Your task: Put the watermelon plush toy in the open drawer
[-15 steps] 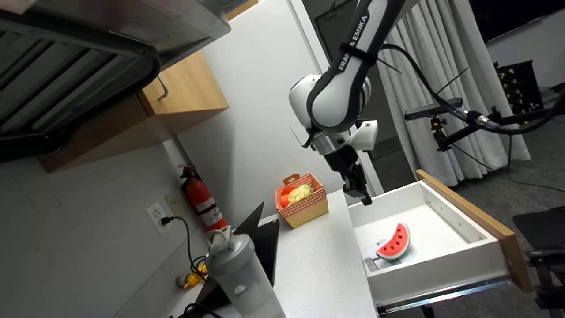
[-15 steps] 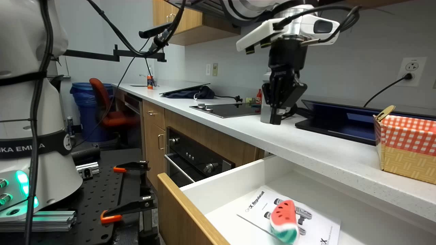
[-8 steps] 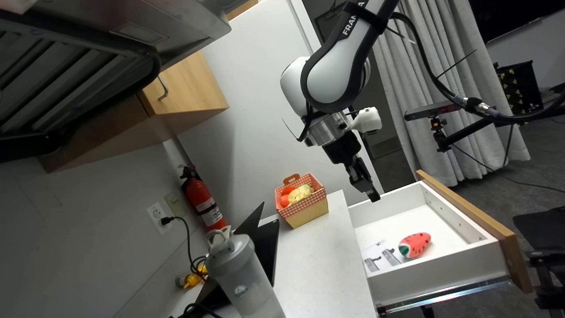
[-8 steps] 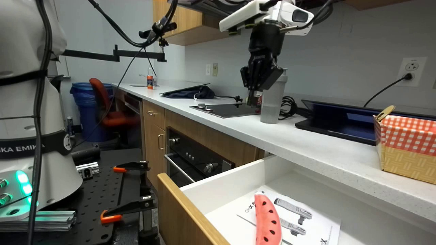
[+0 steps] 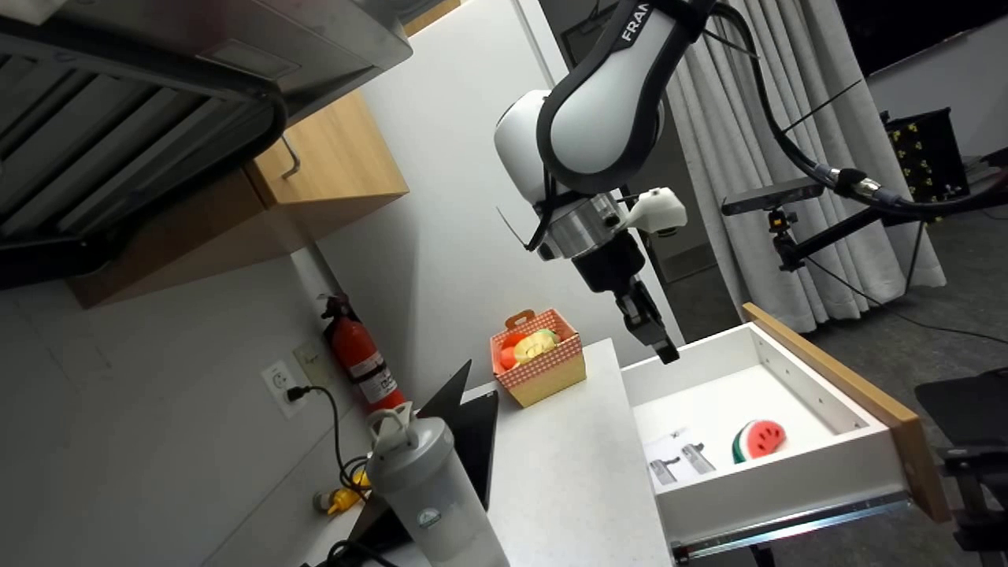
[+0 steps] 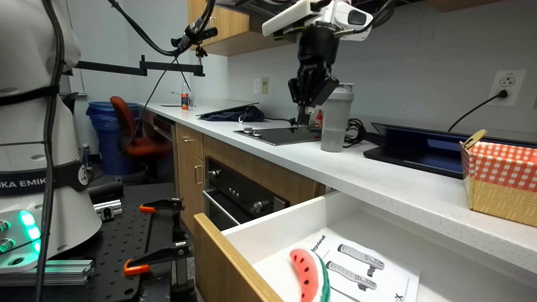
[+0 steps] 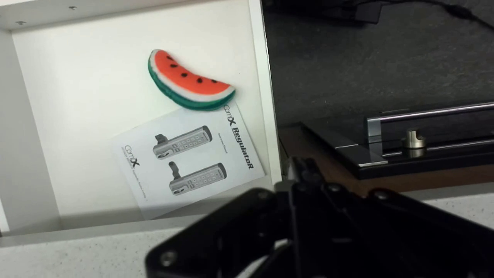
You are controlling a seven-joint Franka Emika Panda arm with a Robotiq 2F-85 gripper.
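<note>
A pale speckled countertop point(image 6: 398, 180) ran along the room, with the white open drawer point(image 7: 85, 77) pulled out beneath it. The Robotiq gripper point(image 5: 665, 351) hung higher than the drawer, its fingers point(image 7: 308, 173) brought together with nothing between them. In the wrist view the watermelon plush toy point(image 7: 189, 83) lay inside the drawer, far and to the left of those fingers and well apart from them; its long axis slanted from far left to near right, green rind toward the near side, the right end seeming to overlap the ComX Regulator instruction manual point(image 7: 185, 162). The drawer's right side wall point(image 7: 265, 92) stood near that end without touching it, and bare white floor spread wide to the left. By my reading the placing was done and the coming move called only for rising away; a regrasp would mean reaching far and left, minding that wall and the countertop's edge.
</note>
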